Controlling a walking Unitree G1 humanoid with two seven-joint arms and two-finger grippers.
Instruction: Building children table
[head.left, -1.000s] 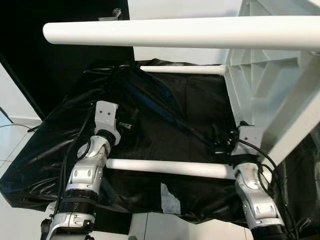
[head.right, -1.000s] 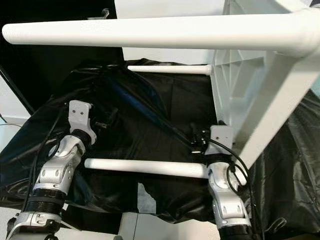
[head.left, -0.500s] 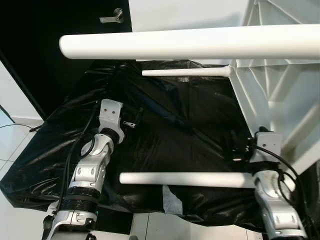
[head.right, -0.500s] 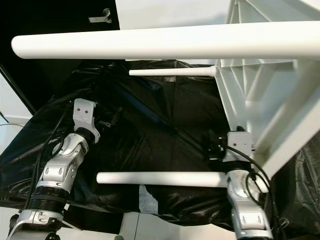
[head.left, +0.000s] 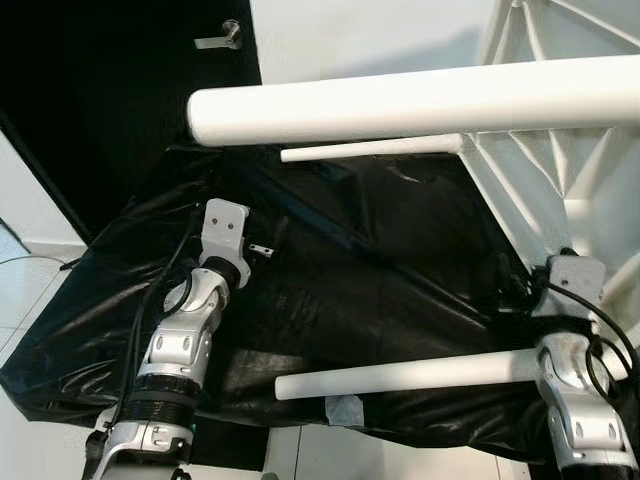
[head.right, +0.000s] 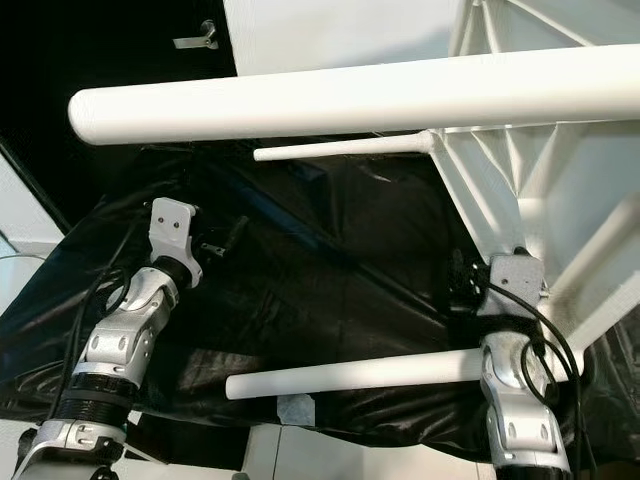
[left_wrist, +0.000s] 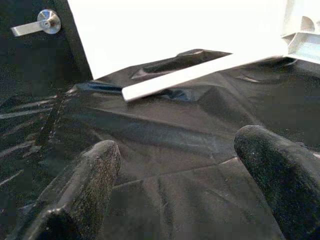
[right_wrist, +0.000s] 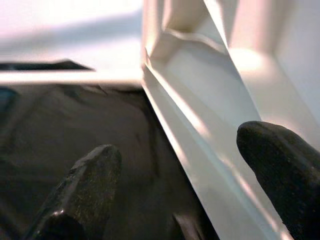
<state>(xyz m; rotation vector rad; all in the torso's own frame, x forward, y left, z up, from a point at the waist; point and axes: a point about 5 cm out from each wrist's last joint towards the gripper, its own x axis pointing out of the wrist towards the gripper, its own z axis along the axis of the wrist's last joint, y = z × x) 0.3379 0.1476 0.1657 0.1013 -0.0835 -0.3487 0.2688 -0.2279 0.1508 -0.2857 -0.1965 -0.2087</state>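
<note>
The white children's table (head.left: 530, 180) is tipped on its side at the right, its ribbed underside facing me. Three white legs point left: a near one (head.left: 400, 100) across the top, a far one (head.left: 370, 150), and a low one (head.left: 400, 375) tilted over the black sheet. My right gripper (head.left: 505, 295) is at the table's lower edge; in the right wrist view it (right_wrist: 180, 142) is open, with the white rim (right_wrist: 200, 125) running between its fingers. My left gripper (head.left: 268, 240) hovers over the sheet, open and holding nothing (left_wrist: 177, 145).
A crinkled black plastic sheet (head.left: 350, 270) covers the work surface. A black door with a metal handle (head.left: 220, 38) stands behind it at the left, next to a white wall. Pale floor tiles (head.left: 30, 300) lie at the left. A white scrap (head.left: 345, 408) sits at the sheet's front edge.
The table has shifted right and turned: the near leg's end drew right and the low leg now slopes upward. My right arm moved right with it. The left arm barely moved.
</note>
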